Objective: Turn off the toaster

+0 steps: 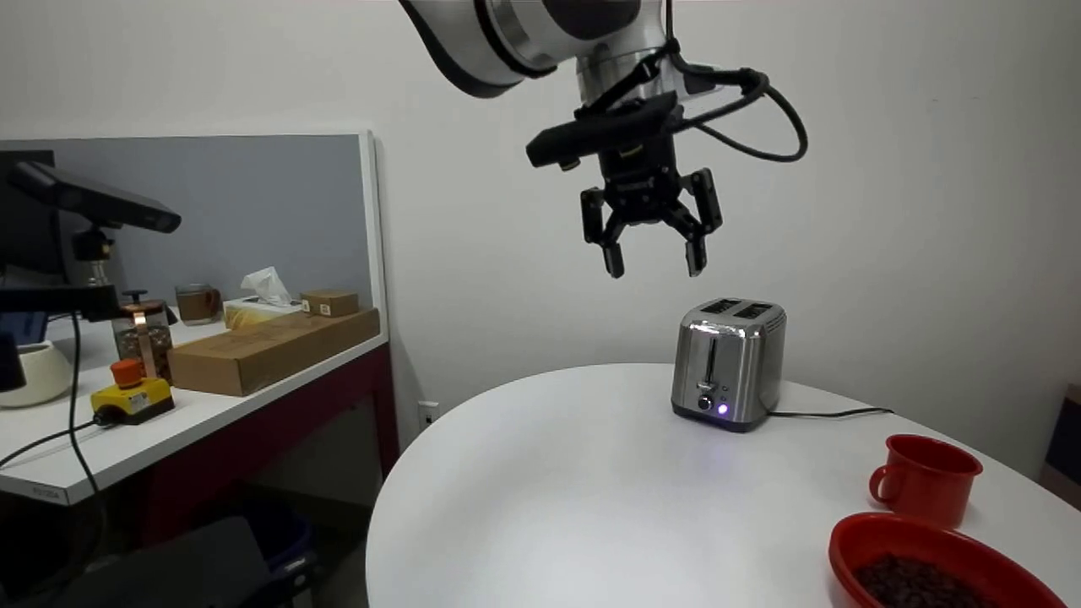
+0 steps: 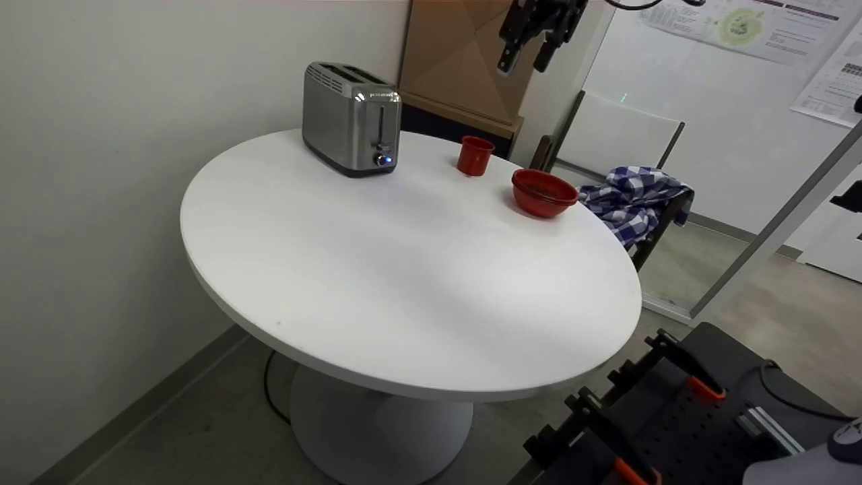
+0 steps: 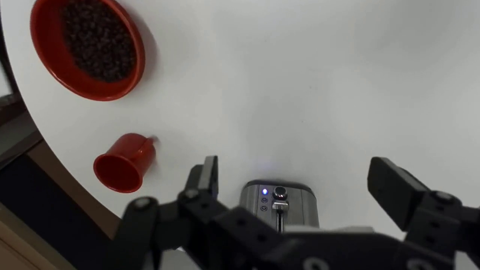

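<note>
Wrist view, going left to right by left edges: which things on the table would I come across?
Red bowl, red mug, toaster. The hand hides part of the toaster.

Slants a pale, dark-banded arm (image 1: 519, 35) in from the top edge in an exterior view, bent downward at the wrist (image 1: 621, 78). Hangs the black gripper (image 1: 654, 260) almost straight down in midair, with its two fingers (image 1: 695, 253) spread well apart on jointed links (image 1: 708, 203). Shows the lower gripper, cropped by the top edge, in an exterior view, with fingertips (image 2: 508, 60) tilted down toward the left of frame and a visible gap between. Holds both fingers wide of each other in the wrist view, above blurred dark links along the bottom edge.
</note>
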Controlling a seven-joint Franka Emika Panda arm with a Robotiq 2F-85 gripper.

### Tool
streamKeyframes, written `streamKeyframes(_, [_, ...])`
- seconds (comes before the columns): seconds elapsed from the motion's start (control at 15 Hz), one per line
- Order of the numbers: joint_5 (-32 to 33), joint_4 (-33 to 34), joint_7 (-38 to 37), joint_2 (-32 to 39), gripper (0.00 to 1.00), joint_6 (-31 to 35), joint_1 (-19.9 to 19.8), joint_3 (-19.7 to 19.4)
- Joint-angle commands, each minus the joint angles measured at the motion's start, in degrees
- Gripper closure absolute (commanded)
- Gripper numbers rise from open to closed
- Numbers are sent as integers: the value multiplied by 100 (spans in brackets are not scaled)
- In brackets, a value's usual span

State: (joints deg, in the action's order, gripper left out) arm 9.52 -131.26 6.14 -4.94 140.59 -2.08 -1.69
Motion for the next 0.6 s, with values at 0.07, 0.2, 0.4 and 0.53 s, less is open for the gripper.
streamKeyframes(0.07, [117, 1109, 202, 1389, 0, 290, -59, -70])
streamKeyframes(0.2, [146, 1530, 130, 1950, 0, 399, -57, -77])
streamKeyframes(0.4, [175, 2098, 25, 2670, 0, 670, -9, -99])
streamKeyframes(0.53, [228, 2450, -14, 3103, 0, 880, 42, -136])
